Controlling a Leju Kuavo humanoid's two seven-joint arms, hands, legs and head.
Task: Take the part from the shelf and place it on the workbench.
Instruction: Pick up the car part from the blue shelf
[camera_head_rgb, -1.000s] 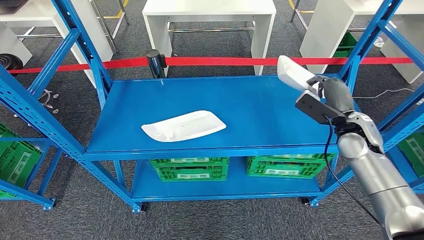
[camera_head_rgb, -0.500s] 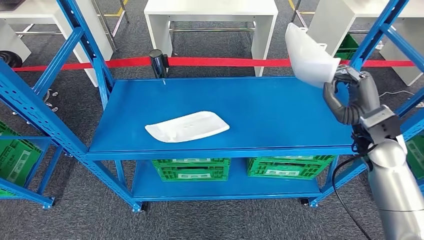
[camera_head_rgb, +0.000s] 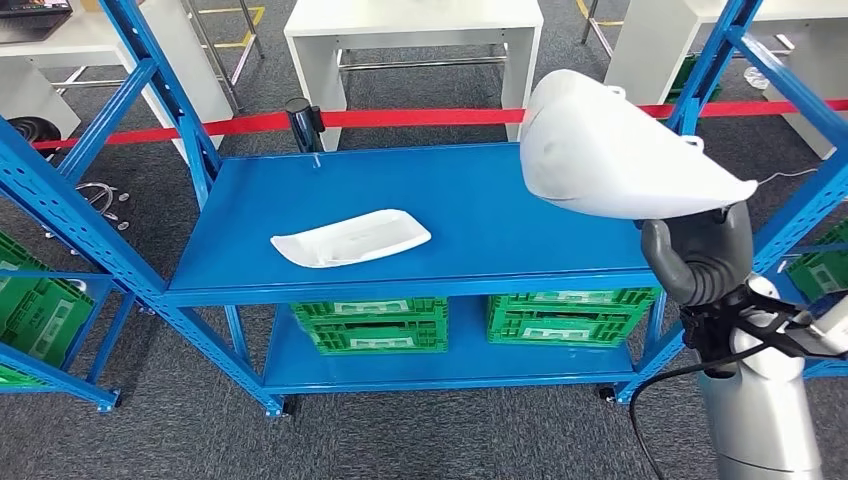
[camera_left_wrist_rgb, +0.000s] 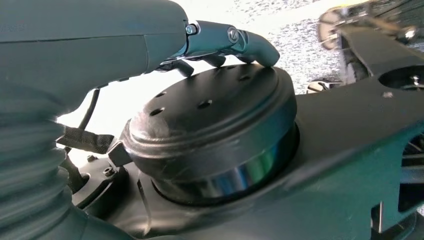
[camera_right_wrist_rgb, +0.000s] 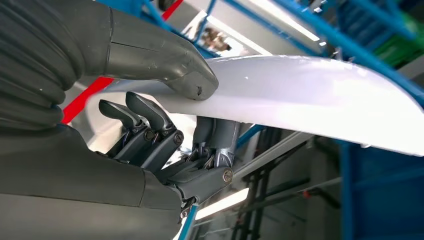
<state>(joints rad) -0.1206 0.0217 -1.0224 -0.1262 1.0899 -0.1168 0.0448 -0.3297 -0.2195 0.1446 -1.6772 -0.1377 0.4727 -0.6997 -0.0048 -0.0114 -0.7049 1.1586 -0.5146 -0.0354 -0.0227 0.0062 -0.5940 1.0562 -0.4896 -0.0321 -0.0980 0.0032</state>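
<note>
Gripping the white moulded plastic part (camera_head_rgb: 610, 150) from below, the right hand (camera_head_rgb: 700, 255) holds it above the blue metal shelf's (camera_head_rgb: 480, 230) right end, thumb on top, fingers (camera_right_wrist_rgb: 150, 125) under. Its long axis runs across the hand, pointing back over the shelf. The left hand's (camera_left_wrist_rgb: 220, 42) fingers look curled in, holding nothing.

Blue shelf (camera_head_rgb: 500, 215): white part (camera_head_rgb: 350, 238) flat on top deck, left of middle, near front edge. Lower deck: two stacks of green crates (camera_head_rgb: 460, 322) side by side.

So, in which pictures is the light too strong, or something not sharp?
Left wrist view: the floor behind the left robot hand is washed out, the dark body parts dim. Right wrist view: glare on the white part, blurred background. Head view: even light, sharp; the white part looms large.
</note>
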